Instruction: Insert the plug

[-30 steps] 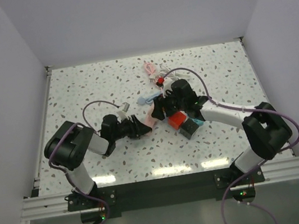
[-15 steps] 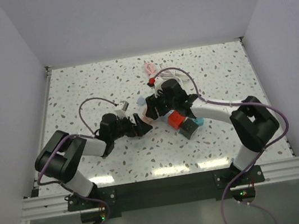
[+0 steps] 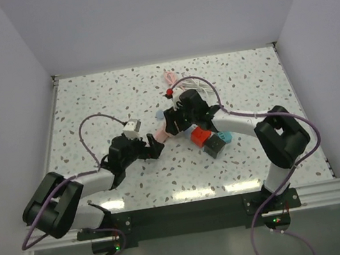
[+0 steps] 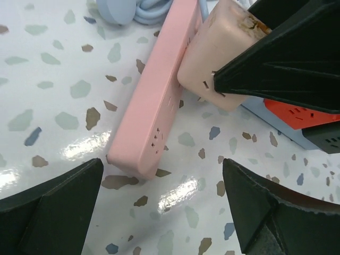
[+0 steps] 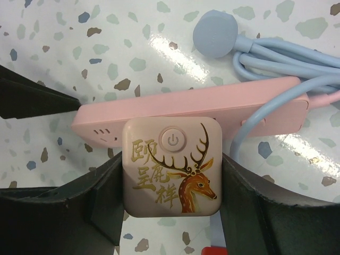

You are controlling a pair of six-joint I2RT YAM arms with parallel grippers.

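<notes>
My right gripper (image 5: 170, 183) is shut on the plug (image 5: 170, 164), a pale pink square adapter with a gold deer and a power button. The plug's far face lies against the socket side of the pink power strip (image 5: 186, 109); its prongs are hidden. In the left wrist view the plug (image 4: 212, 58) touches the strip (image 4: 159, 101) partway along it, held by a black right finger (image 4: 287, 69). My left gripper (image 4: 164, 212) stands open just off the strip's near end, touching nothing. From above, the left gripper (image 3: 153, 144) and right gripper (image 3: 173, 124) flank the strip (image 3: 161, 133).
A red block (image 3: 200, 137), a teal block (image 3: 224, 138) and a dark grey block (image 3: 213, 148) lie just right of the strip. A blue cable and round blue plug (image 5: 215, 33) coil behind the strip. More pink and white cable (image 3: 172, 77) lies further back.
My left gripper has opened, let go of the power strip and drawn back to the near left. The right gripper has carried the plug leftward against the strip.
</notes>
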